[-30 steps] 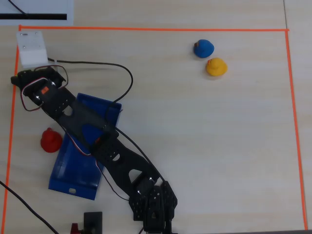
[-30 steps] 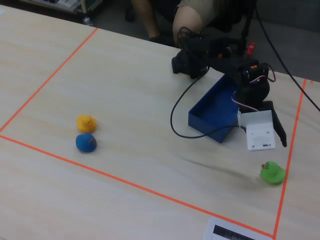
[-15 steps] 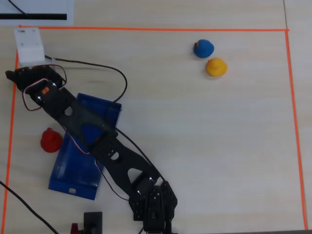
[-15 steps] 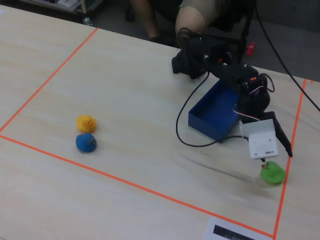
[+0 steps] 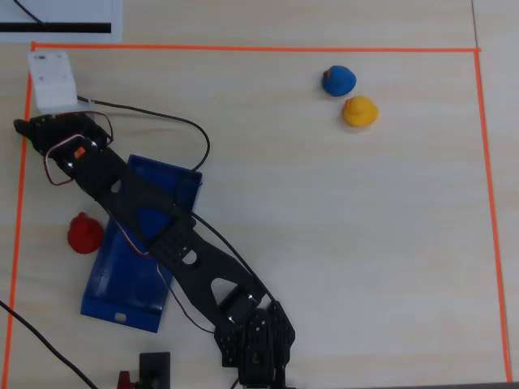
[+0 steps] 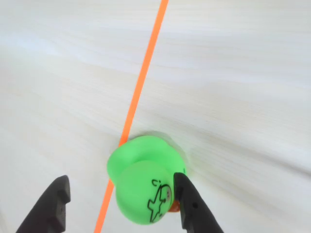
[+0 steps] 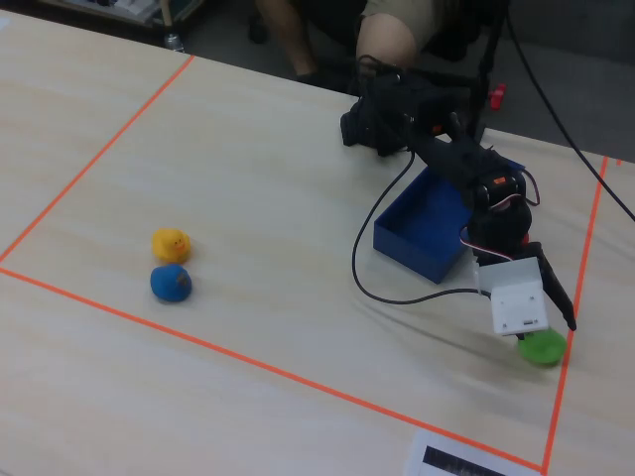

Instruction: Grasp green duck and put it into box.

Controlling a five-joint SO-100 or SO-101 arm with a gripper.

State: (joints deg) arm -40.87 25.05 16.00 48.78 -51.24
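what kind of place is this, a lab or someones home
Probably a lab or hobby workbench set up for robot practice: a light wooden table with an orange tape border, toy ducks such as the green duck, and a seated person at the far edge.

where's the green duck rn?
In the wrist view the green duck sits on the orange tape line, between the open gripper fingers. In the fixed view it is at the lower right, partly hidden under the arm's white block.

My arm (image 5: pixel 162 235) is black plate with cut-outs, trailing black, red and white wires; a white block (image 7: pixel 519 305) rides above my black claw (image 6: pixel 121 199).
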